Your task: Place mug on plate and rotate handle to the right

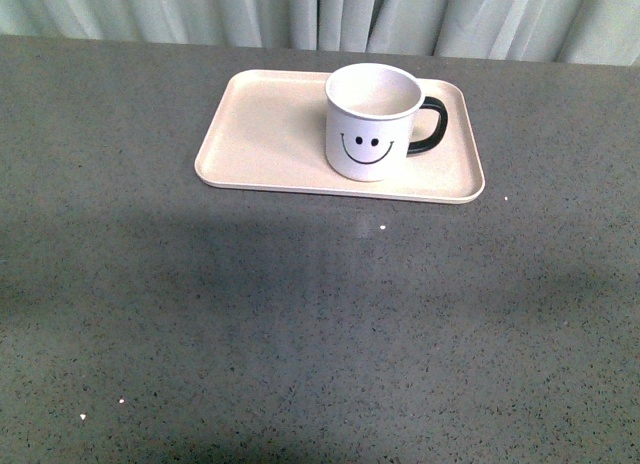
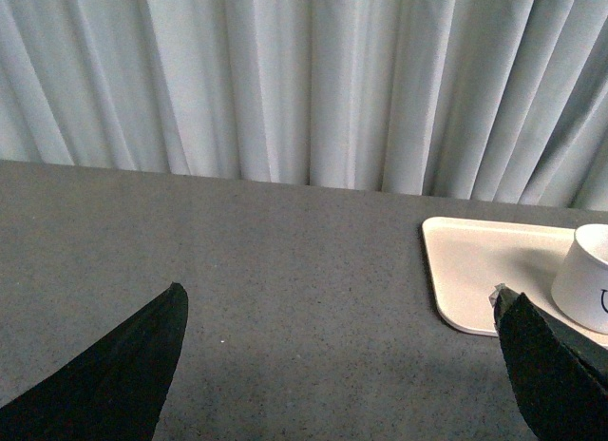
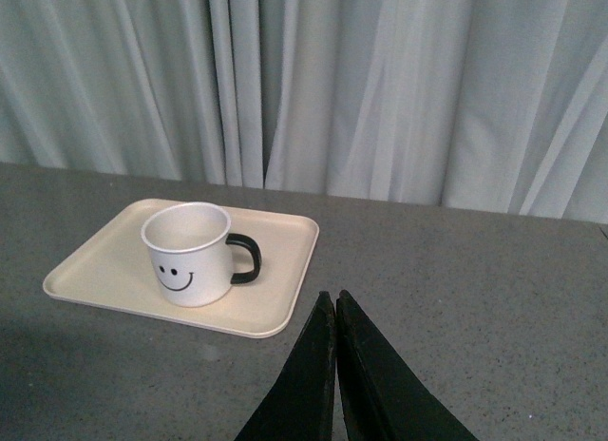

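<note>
left gripper [image 2: 337, 313] spread wide and empty, right gripper [image 3: 335, 303] pressed closed, empty, clear of the mug [image 1: 368, 121].

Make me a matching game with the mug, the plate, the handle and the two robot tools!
Things:
1. mug
2. plate
3. handle
4. left tool
5. right tool

States:
A. black loop, pointing right
B. shut, tips together
C. pale pink, flat on the table
D. open, tips far apart
E. white, smiley face, standing on the plate

Pairs: 1-E, 2-C, 3-A, 4-D, 5-B
</note>
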### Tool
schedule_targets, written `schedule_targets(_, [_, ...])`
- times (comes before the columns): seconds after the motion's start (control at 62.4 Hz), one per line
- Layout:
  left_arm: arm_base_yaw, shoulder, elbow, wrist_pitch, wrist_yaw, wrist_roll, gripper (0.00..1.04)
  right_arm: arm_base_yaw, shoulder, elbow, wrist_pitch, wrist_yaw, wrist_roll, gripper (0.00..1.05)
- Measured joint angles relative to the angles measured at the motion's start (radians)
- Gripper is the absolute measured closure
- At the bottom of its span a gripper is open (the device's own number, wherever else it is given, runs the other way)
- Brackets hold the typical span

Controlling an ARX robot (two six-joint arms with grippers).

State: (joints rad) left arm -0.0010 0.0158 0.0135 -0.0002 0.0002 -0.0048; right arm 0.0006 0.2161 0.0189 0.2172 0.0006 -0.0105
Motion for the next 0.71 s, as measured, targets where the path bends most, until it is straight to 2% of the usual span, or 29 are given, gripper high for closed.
schedule_targets(0.176, [0.000,0.000,0.000,0.000,0.000,0.000,0.09,0.000,-0.046,0.000,-0.047,0.000,0.000,1.03])
schedule_targets(0.273, [0.000,0.000,0.000,0.000,0.000,0.000,0.09,0.000,-0.172,0.000,-0.202,0.000,0.000,1.03])
schedule_targets(0.529, [0.000,0.000,0.000,0.000,0.000,0.000,0.09,0.000,-0.209,0.000,-0.215,0.000,0.000,1.03])
schedule_targets(0.609, [0.000,0.000,0.000,0.000,0.000,0.000,0.09,0.000,-0.210,0.000,-0.216,0.000,0.000,0.92])
schedule_targets(0.706, [0.000,0.000,0.000,0.000,0.000,0.000,0.09,0.000,-0.211,0.000,-0.216,0.000,0.000,0.69])
